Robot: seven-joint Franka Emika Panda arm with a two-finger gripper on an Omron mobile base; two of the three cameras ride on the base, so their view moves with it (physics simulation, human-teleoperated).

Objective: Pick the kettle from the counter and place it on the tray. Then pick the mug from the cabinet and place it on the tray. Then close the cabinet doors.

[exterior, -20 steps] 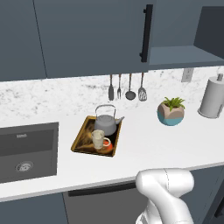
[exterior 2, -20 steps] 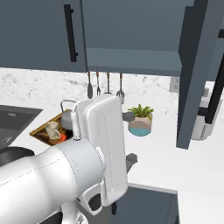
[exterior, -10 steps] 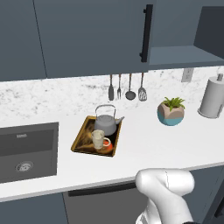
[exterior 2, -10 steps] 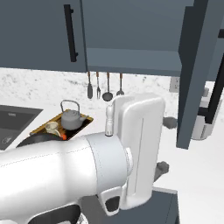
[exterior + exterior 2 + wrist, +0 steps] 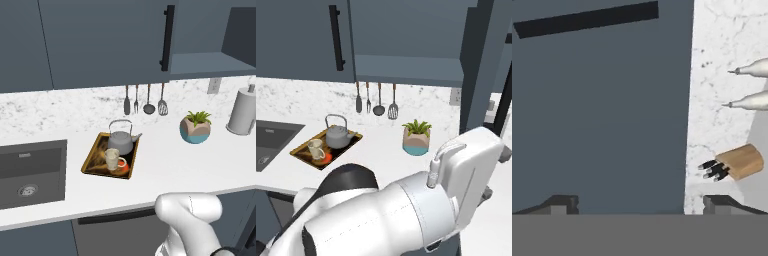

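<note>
counter point(image 5: 165, 165): kettle point(image 5: 121, 142), mug point(image 5: 112, 159) on tray point(image 5: 92, 162) | gripper point(image 5: 640, 202) apart, facing cabinet door point(image 5: 602, 115)

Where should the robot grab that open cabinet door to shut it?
Probably by the long black bar handle. The cabinet door is a flat, wide panel with nothing else to pinch, and the bar is thin enough for the open gripper to close across. It should come straight at the door's front face, which the hand view is not yet facing, with the fingers either side of the bar.
</note>
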